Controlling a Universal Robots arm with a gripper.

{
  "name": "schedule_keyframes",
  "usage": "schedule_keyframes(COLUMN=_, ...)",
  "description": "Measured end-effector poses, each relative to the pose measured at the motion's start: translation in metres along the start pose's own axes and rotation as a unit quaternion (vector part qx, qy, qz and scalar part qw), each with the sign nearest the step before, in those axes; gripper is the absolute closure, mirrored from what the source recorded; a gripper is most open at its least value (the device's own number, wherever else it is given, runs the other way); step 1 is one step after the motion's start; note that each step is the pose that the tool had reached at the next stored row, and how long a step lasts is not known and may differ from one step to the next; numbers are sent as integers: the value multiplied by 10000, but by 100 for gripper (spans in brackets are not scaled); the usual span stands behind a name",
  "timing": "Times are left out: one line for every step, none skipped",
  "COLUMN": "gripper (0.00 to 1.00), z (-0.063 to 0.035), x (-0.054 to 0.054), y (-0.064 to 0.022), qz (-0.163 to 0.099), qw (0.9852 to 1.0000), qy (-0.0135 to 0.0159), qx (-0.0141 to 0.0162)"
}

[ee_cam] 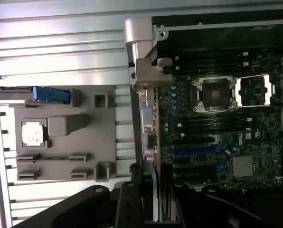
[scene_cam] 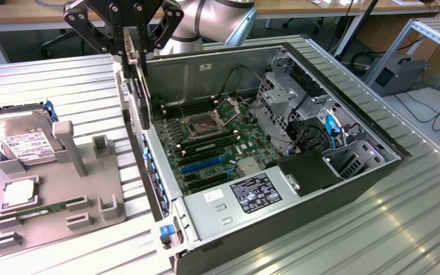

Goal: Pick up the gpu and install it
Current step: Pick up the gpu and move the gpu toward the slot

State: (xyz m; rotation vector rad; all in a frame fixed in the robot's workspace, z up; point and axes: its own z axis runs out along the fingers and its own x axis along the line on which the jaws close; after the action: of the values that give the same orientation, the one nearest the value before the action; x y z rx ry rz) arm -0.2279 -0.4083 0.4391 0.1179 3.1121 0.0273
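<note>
My gripper (scene_cam: pixel 132 46) hangs over the left wall of the open computer case (scene_cam: pixel 342 189) and is shut on the gpu (scene_cam: pixel 136 77). The card is held upright, its dark body pointing down towards the case's edge. In the wrist view the gpu (ee_cam: pixel 150 118) is seen edge-on, with its silver bracket (ee_cam: pixel 148 76) at the far end, and it lines up beside the motherboard (ee_cam: pixel 217 142). My gripper (ee_cam: pixel 153 192) clamps the card's near end between two dark fingers (ee_cam: pixel 129 199). The blue expansion slots (scene_cam: pixel 204 165) lie on the board in the exterior view.
On the exterior view's left, a grey fixture tray (scene_cam: pixel 90 195) carries a hard drive (scene_cam: pixel 21 143), a processor chip (scene_cam: pixel 20 192) and a RAM stick (scene_cam: pixel 44 209). Drive cages and cables (scene_cam: pixel 311 126) crowd the case's right side. Ribbed metal tabletop (scene_cam: pixel 373 240) surrounds everything.
</note>
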Motion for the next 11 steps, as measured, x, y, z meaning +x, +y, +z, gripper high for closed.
schedule_keyframes(gripper=73, z=0, x=-6, y=0, qz=0, qw=10000, qy=0, qx=0)
schedule_keyframes(gripper=73, z=1, x=-11, y=1, qz=0, qw=10000, qy=0, qx=1)
schedule_keyframes(gripper=73, z=1, x=-17, y=1, qz=0, qw=10000, qy=0, qx=1)
schedule_keyframes(gripper=73, z=1, x=-23, y=2, qz=0, qw=10000, qy=0, qx=1)
schedule_keyframes(gripper=73, z=1, x=-28, y=2, qz=0, qw=10000, qy=0, qx=2)
schedule_keyframes(gripper=73, z=1, x=-33, y=2, qz=0, qw=10000, qy=0, qx=2)
schedule_keyframes(gripper=73, z=1, x=-39, y=3, qz=0, qw=10000, qy=0, qx=3)
schedule_keyframes(gripper=73, z=2, x=-45, y=3, qz=0, qw=10000, qy=0, qx=3)
schedule_keyframes(gripper=73, z=1, x=-50, y=4, qz=0, qw=10000, qy=0, qx=4)
schedule_keyframes(gripper=73, z=2, x=-57, y=4, qz=0, qw=10000, qy=0, qx=4)
schedule_keyframes(gripper=73, z=2, x=-64, y=5, qz=0, qw=10000, qy=0, qx=5)
